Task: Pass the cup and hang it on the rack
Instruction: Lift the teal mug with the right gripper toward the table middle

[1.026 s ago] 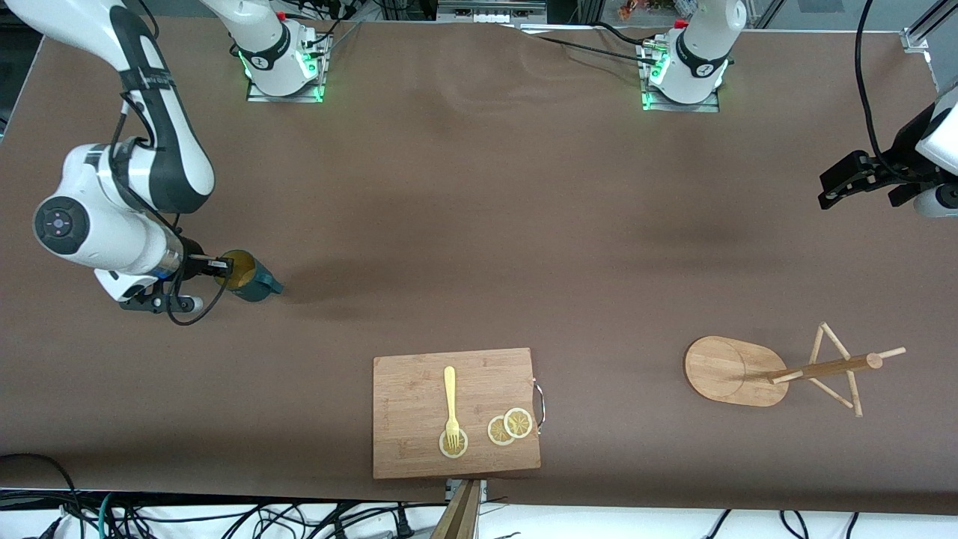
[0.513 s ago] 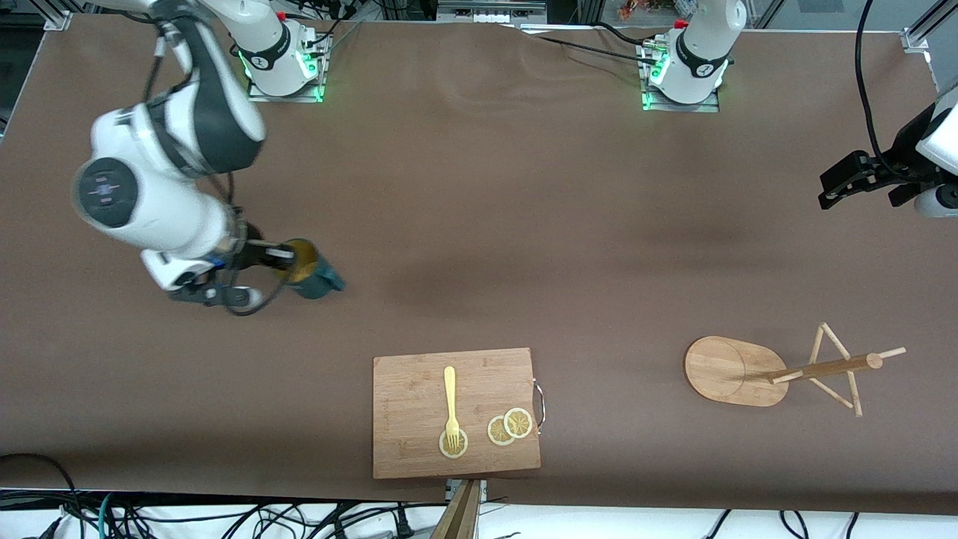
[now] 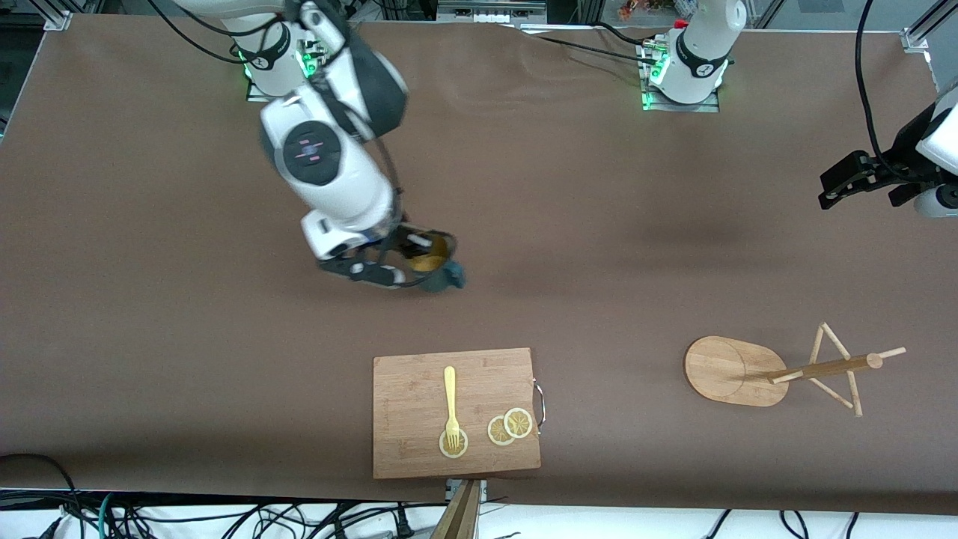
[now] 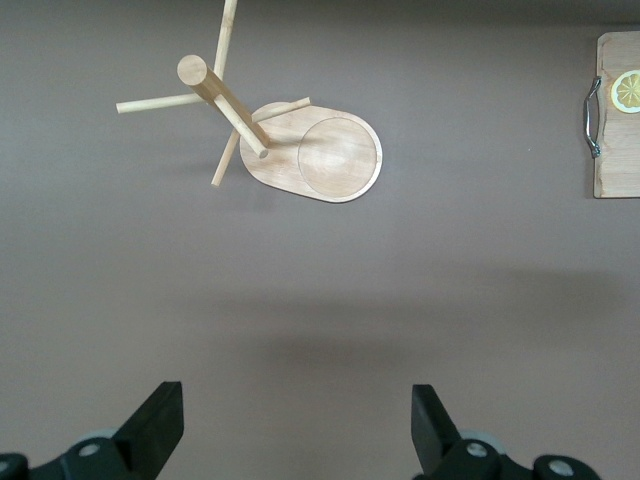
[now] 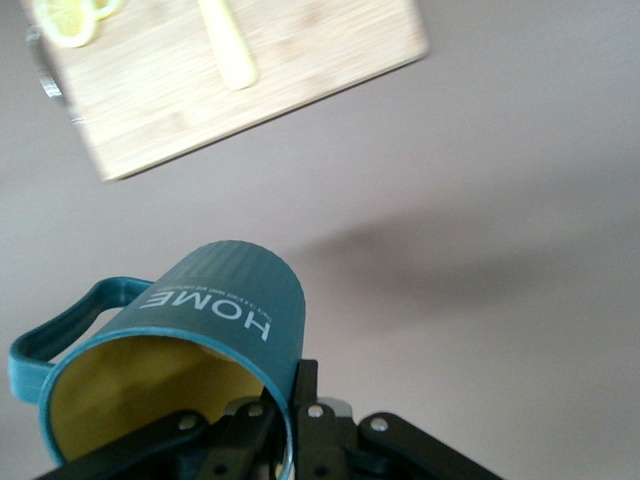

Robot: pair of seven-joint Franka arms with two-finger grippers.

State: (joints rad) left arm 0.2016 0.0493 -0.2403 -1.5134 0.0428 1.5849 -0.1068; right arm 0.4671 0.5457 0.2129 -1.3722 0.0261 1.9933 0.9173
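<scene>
Over the brown cloth-covered table point(image 3: 524, 187), the right gripper point(image 3: 423, 251) pinches the dark teal yellow-lined cup point(image 3: 438, 271) by its rim in mid-air, while the left gripper point(image 3: 838, 183) waits spread wide above the light bamboo rack point(image 3: 778, 370).

Cutting board point(image 3: 419, 389), fork point(image 3: 450, 400), lemon slices point(image 3: 510, 427)

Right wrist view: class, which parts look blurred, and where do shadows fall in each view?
Right wrist view: cutting board smeared, cup sharp, shadow on table. Front view: right arm blurred, soft shadow mid-table. Left wrist view: sharp, faint shadow beside the rack.
</scene>
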